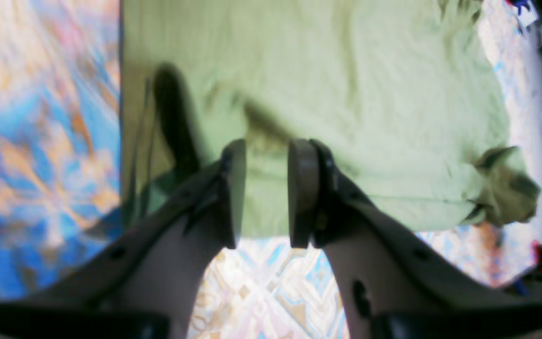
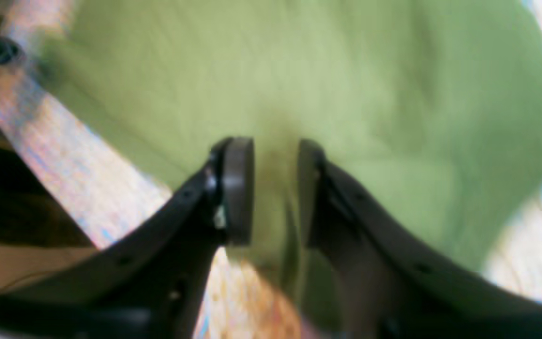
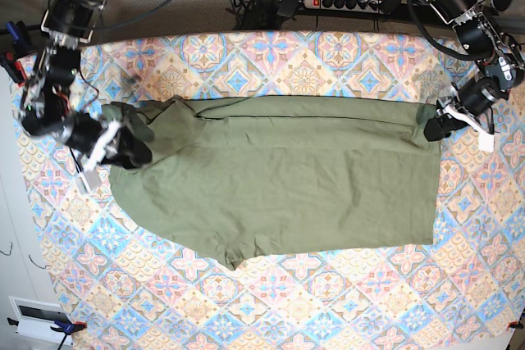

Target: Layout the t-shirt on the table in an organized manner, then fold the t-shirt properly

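The olive-green t-shirt [image 3: 279, 178] lies spread wide across the patterned table [image 3: 328, 301], a little bunched at its left end. My right gripper [image 3: 139, 153] is at that bunched end. In the right wrist view its jaws [image 2: 275, 146] stand apart, with a ridge of the t-shirt [image 2: 299, 70] running between them. My left gripper [image 3: 432, 130] sits at the shirt's upper right corner. The left wrist view shows it [image 1: 267, 150] open over the t-shirt [image 1: 346, 94] near the cloth's edge, gripping nothing that I can see. Bare table [image 1: 261, 292] shows below the fingers.
Cables and a power strip [image 3: 344, 2] run along the table's far edge. Clamps [image 3: 12, 59] sit at the left edge. A crumpled sleeve [image 1: 506, 188] lies at the shirt's far side in the left wrist view.
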You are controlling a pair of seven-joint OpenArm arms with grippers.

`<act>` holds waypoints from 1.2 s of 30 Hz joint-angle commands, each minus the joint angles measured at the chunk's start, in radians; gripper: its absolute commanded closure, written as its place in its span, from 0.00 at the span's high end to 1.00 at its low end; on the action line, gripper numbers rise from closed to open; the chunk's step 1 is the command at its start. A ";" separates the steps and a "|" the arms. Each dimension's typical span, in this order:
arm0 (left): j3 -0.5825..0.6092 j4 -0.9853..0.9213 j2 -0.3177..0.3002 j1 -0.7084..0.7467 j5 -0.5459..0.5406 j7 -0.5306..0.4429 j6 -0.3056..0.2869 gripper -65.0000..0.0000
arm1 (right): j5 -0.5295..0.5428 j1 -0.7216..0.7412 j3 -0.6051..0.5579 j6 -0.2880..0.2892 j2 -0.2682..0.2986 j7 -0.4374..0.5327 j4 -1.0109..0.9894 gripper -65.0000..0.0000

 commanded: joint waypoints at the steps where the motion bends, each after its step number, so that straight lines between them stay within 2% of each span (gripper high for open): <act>1: -0.004 0.039 -0.017 -0.002 -0.011 -0.011 0.001 0.24 | -0.005 -0.011 -0.011 0.003 0.019 0.008 -0.032 0.20; 7: 0.022 0.050 -0.025 -0.002 0.012 -0.015 0.001 0.24 | -0.076 -0.011 -0.083 0.003 0.019 0.132 -0.258 0.20; 15: 0.024 0.050 -0.025 -0.017 0.112 -0.031 0.001 0.24 | -0.234 0.046 -0.078 0.003 0.019 0.204 -0.298 0.20; 17: 0.024 0.050 -0.028 -0.029 0.124 -0.049 0.001 0.25 | -0.223 0.049 -0.077 0.003 0.019 0.204 -0.291 0.20; 21: 0.022 0.050 -0.051 -0.066 0.143 -0.051 0.001 0.25 | -0.117 0.011 -0.023 0.003 0.019 0.194 -0.166 0.20; 26: 0.019 0.047 -0.051 -0.154 0.156 -0.054 0.001 0.25 | -0.082 -0.023 0.009 0.003 0.019 0.172 0.009 0.20; 29: 0.024 0.016 -0.048 -0.224 0.233 -0.078 0.001 0.25 | -0.085 -0.020 0.009 0.003 0.019 0.171 0.060 0.20; 33: 0.024 -0.158 -0.052 -0.353 0.347 -0.150 0.001 0.25 | -0.088 -0.015 0.009 0.003 0.019 0.177 0.066 0.20; 36: 0.025 -0.288 -0.062 -0.447 0.442 -0.219 0.001 0.25 | -0.120 0.057 0.009 0.003 0.019 0.177 0.045 0.20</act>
